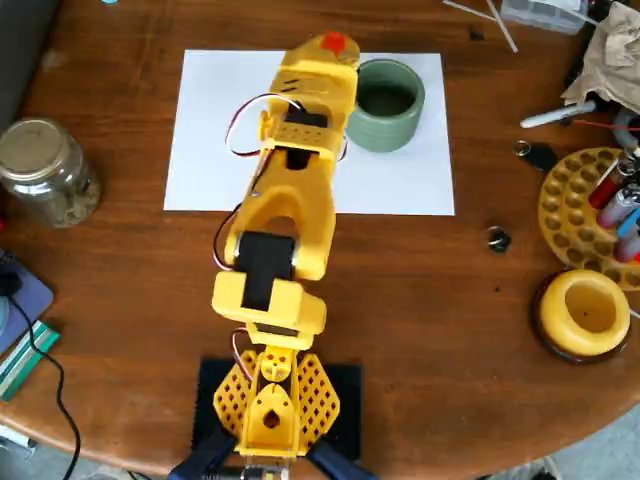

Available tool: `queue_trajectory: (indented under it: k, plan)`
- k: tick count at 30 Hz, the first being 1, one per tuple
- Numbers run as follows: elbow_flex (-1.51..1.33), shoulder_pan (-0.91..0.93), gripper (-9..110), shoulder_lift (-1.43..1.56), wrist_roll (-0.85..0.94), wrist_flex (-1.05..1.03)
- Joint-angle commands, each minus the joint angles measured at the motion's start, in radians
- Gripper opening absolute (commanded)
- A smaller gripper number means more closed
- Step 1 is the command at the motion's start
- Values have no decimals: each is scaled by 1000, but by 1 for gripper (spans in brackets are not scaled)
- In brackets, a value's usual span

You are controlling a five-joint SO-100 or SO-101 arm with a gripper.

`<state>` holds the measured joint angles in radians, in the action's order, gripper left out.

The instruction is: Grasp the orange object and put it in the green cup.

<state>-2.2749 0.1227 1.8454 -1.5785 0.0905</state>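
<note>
The orange object (334, 43) is seen at the tip of the gripper (335, 47), toward the far edge of the desk, over the white paper sheet (210, 130). The jaws are most likely clamped on it. The green cup (387, 104) is placed just right of the yellow arm (290, 190).

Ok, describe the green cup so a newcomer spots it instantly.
Find the white paper sheet on the round wooden table. On its upper right part, right of the yellow arm, stands the short, thick-walled sage-green cup, the only green thing on the sheet.
</note>
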Motion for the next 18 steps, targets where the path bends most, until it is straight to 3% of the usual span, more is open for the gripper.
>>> queue_trajectory:
  k: [1,18]
  plan:
    - [5,69,0,44,17,-3]
    - [2,164,0,-2,55,3]
